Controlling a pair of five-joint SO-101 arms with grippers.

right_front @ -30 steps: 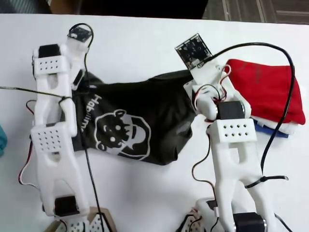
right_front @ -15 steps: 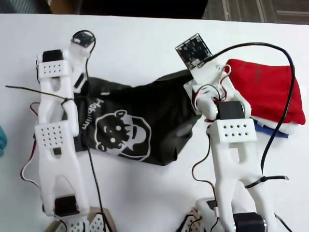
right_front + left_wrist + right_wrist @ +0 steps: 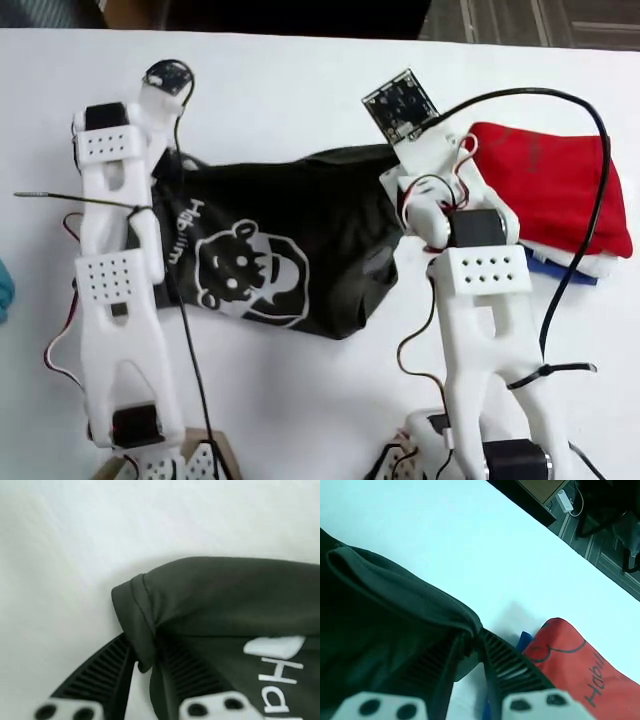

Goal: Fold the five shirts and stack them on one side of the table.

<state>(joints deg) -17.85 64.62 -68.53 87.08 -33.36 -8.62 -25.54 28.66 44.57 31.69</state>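
Firmly closed, the left tool [image 3: 143,656] has its two ribbed fingers [image 3: 102,672] pressed nearly together on a corner of the black shirt [image 3: 225,605]. The stitched hem is bunched between them and pokes out just past the tips. Beyond that pinched corner lies the bare white bench [image 3: 70,540].

The right tool [image 3: 472,644] is likewise closed down on cloth. A thick rolled fold of the same black shirt [image 3: 380,605] is caught between its fingers [image 3: 512,662] at the opposite end. In the high view the black shirt [image 3: 280,250] stretches from one tool to the other, sagging onto the bench [image 3: 300,80] in between, with a white cartoon print facing up.

Just beside the right tool, on the side away from the black shirt, lies a folded red shirt [image 3: 570,675], with a strip of blue cloth [image 3: 523,641] showing at its near edge. The high view shows the red shirt [image 3: 550,180] topping a small stack, with white and blue layers [image 3: 565,268] peeking out underneath, close to the right arm and apart from the black shirt.
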